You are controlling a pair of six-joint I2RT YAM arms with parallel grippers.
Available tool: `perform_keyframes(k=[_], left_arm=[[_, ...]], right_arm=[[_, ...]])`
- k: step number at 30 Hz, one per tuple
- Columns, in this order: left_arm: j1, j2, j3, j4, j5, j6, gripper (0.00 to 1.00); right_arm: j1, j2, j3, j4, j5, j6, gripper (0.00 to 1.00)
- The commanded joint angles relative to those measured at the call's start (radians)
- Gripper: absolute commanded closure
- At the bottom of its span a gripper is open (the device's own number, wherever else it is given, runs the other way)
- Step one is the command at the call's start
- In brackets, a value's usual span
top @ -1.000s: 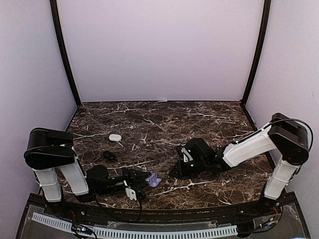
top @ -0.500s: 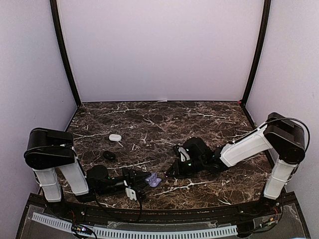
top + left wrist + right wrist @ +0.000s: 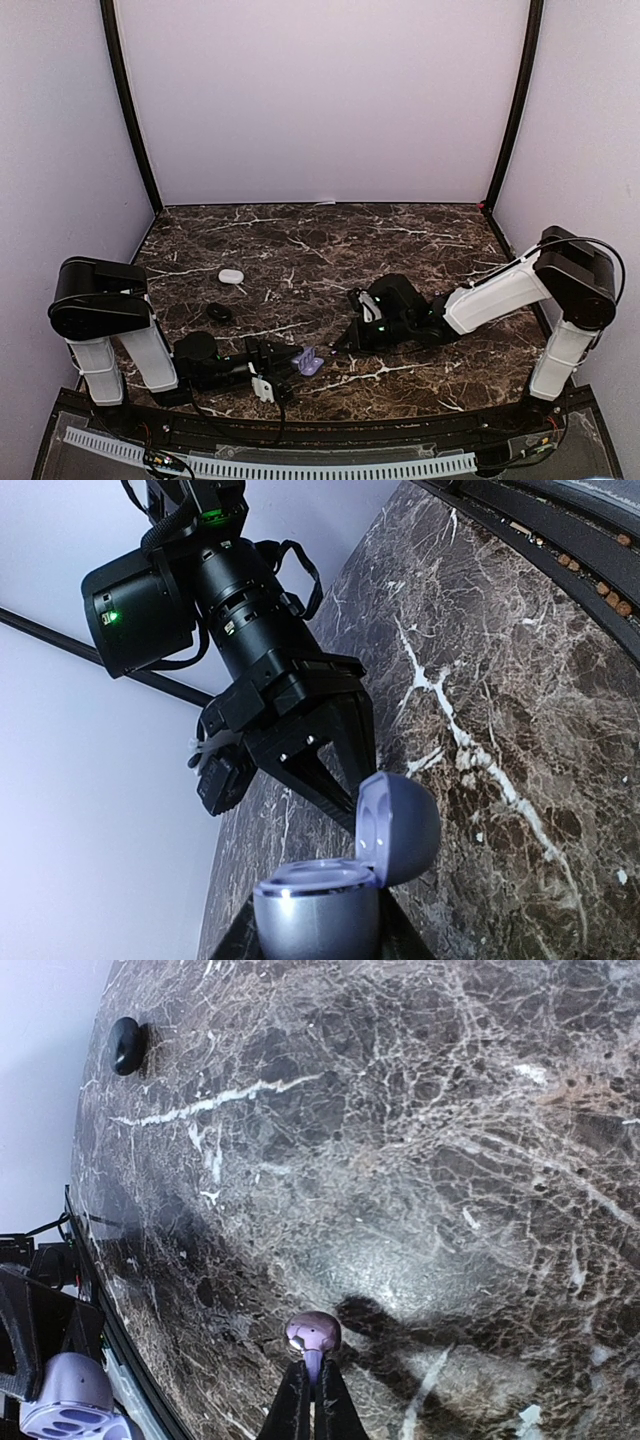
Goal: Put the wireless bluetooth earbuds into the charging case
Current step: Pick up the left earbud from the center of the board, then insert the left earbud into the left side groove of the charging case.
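I see the right gripper (image 3: 310,1378) nipped tight on the purple earbud (image 3: 313,1332) by its stem; the left gripper (image 3: 284,367) clamps the open purple case (image 3: 318,912).

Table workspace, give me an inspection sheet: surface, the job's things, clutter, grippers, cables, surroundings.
Surface: dark marble-pattern table, no spills seen.
Job's things: open purple charging case in the left gripper's hold; purple earbud close beside it, not yet in.
Clutter: white case and black case, lying apart on the table's left.
Grippers: left gripper shut on the purple charging case; right gripper shut on the purple earbud's stem.
Cables: black cable looped over the right arm's upper joint.
Surroundings: plain lilac walls, black corner posts.
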Motion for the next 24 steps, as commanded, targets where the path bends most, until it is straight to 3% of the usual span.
perform_keyframes(k=[1, 9, 15, 24], left_arm=[[0.006, -0.022, -0.009, 0.211, -0.007, 0.013, 0.98], [0.003, -0.004, -0.001, 0.211, -0.029, 0.054, 0.98], [-0.01, 0.02, 0.012, 0.211, -0.059, 0.117, 0.98], [-0.02, 0.021, 0.046, 0.211, -0.112, 0.168, 0.98]], right_arm=[[-0.003, -0.052, -0.007, 0.006, 0.019, -0.005, 0.99], [0.013, -0.205, -0.036, -0.023, -0.011, 0.067, 1.0], [0.032, -0.328, -0.105, 0.018, -0.046, 0.239, 1.0], [0.092, -0.28, -0.058, 0.015, -0.025, 0.46, 1.0]])
